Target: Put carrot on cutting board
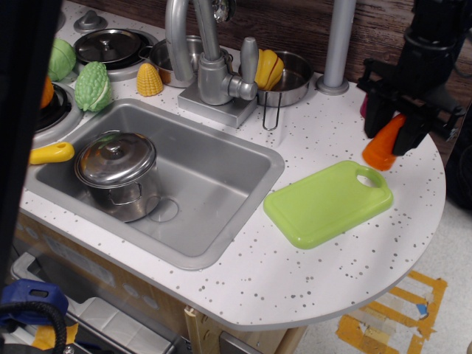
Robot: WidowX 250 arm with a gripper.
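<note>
The orange carrot (381, 150) is tilted, with its wide base low, just past the handle-hole corner of the lime-green cutting board (328, 203). My black gripper (391, 127) comes down from the upper right and is shut on the carrot's narrow upper part. The carrot's base is at or just above the speckled counter (295, 273), beside the board and not on it. I cannot tell if it touches the counter. The board lies flat on the counter, right of the sink.
The steel sink (214, 184) holds a lidded pot (118, 169). A faucet (210, 70) and a pan with a yellow toy (269, 70) stand behind it. A grey post (338, 44) rises at the back. A dark red toy (363, 105) peeks out behind the gripper. The counter's round edge curves at right.
</note>
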